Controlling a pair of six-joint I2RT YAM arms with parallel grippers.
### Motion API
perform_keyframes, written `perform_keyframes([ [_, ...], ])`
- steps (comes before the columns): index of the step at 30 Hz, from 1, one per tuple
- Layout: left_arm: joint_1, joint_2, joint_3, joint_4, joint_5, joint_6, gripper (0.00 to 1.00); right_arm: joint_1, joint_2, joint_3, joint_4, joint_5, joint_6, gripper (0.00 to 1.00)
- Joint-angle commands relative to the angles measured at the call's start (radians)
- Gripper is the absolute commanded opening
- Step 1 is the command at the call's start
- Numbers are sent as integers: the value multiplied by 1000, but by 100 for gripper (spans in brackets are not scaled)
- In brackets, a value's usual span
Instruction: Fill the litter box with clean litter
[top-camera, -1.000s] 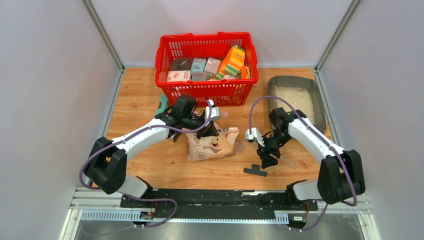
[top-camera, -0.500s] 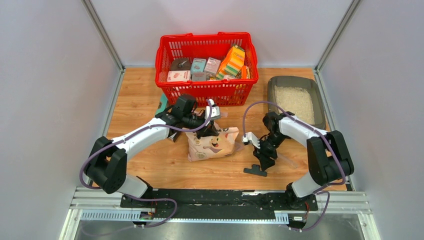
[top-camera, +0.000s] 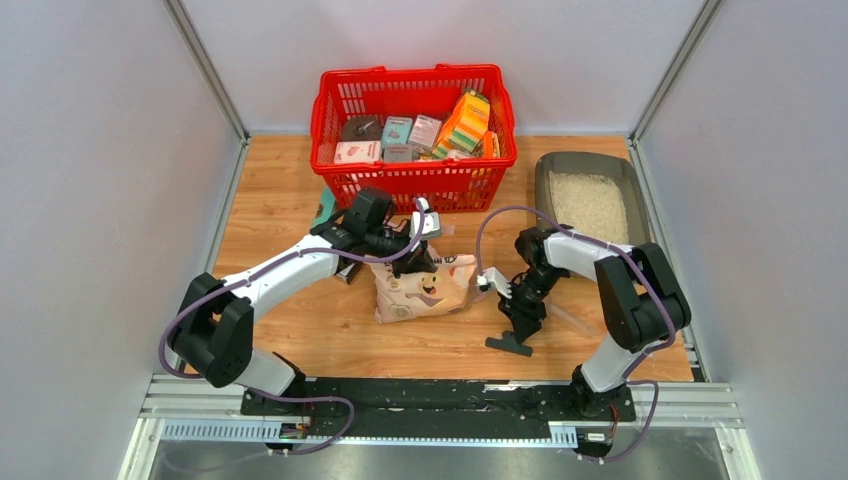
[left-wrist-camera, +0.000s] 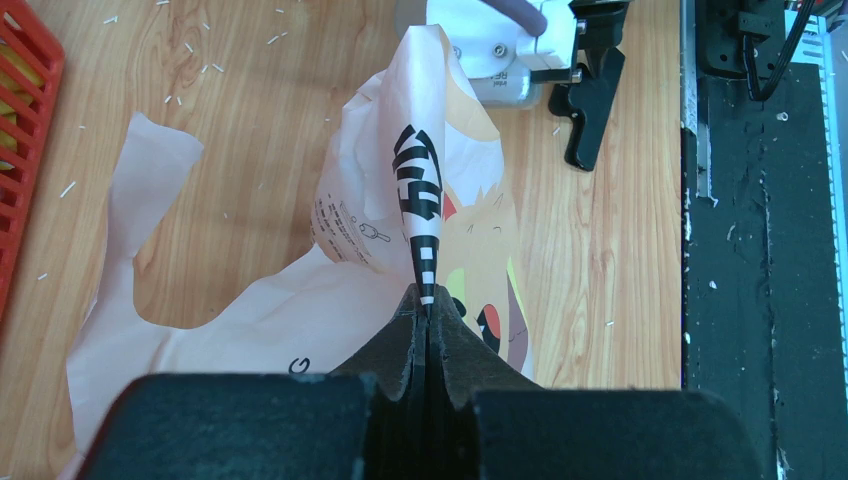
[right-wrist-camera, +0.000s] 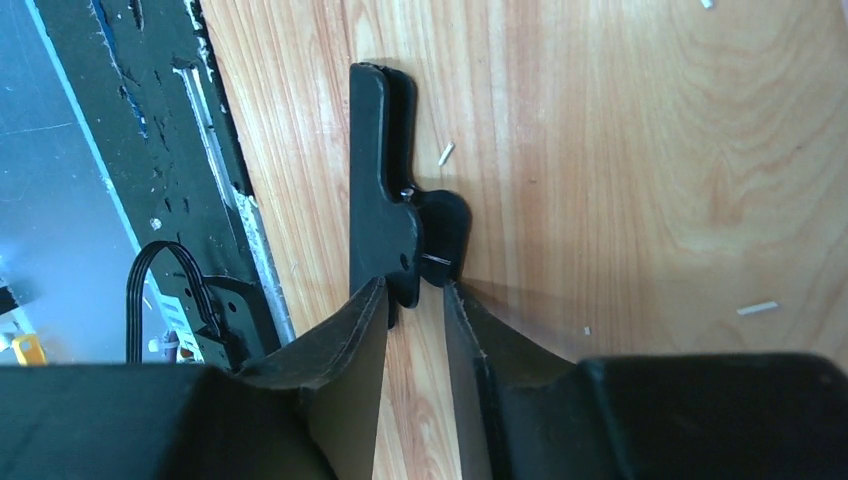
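Tabletop (top-camera: 280, 200), left gripper (left-wrist-camera: 424, 300) pinching bag (left-wrist-camera: 360, 210), right gripper (right-wrist-camera: 415, 300) at clip (right-wrist-camera: 382, 220)

Bright, even, shadowless light; sharp focus

Looked like thin, matt, crinkly paper on the bag (left-wrist-camera: 350, 210) pinched in the left pincer (left-wrist-camera: 425, 300). Spotted smooth wood-grain tabletop (right-wrist-camera: 620, 150) under the right pincer (right-wrist-camera: 415, 295), matt black plastic clip (right-wrist-camera: 380, 200) at its tips.

Pinkish-cream bag (left-wrist-camera: 360, 200), black-and-white striped, at my left gripper (left-wrist-camera: 425, 305); black clip (right-wrist-camera: 385, 200) on orange-brown wood-grain table (right-wrist-camera: 600, 150) just ahead of my right gripper (right-wrist-camera: 415, 300).
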Motion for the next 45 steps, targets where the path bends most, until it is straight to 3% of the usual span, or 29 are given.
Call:
perform_keyframes([
  [1, 11, -4, 39, -61, -15, 11, 0, 14, 34, 30, 21, -21, 10, 29],
  [2, 11, -4, 41, -62, -15, 13, 0, 15, 37, 37, 17, -19, 10, 20],
  [6, 11, -1, 47, -75, -12, 20, 0, 18, 23, 76, -41, -21, 6, 1],
  [15, 11, 8, 61, -82, 5, 37, 0, 17, -124, 263, -283, -127, -54, 0],
  [24, 11, 17, 66, -43, 17, 5, 0, 24, -158, 478, -423, -233, -85, 0],
  [41, 11, 28, 69, -52, 76, -12, 1, 144, -115, 550, -29, -78, 303, 0],
  [44, 11, 31, 69, -50, 85, -13, 3, 156, -121, 550, 29, -53, 343, 0],
  [45, 11, 31, 70, -52, 88, -12, 8, 158, -123, 550, 42, -49, 354, 0],
])
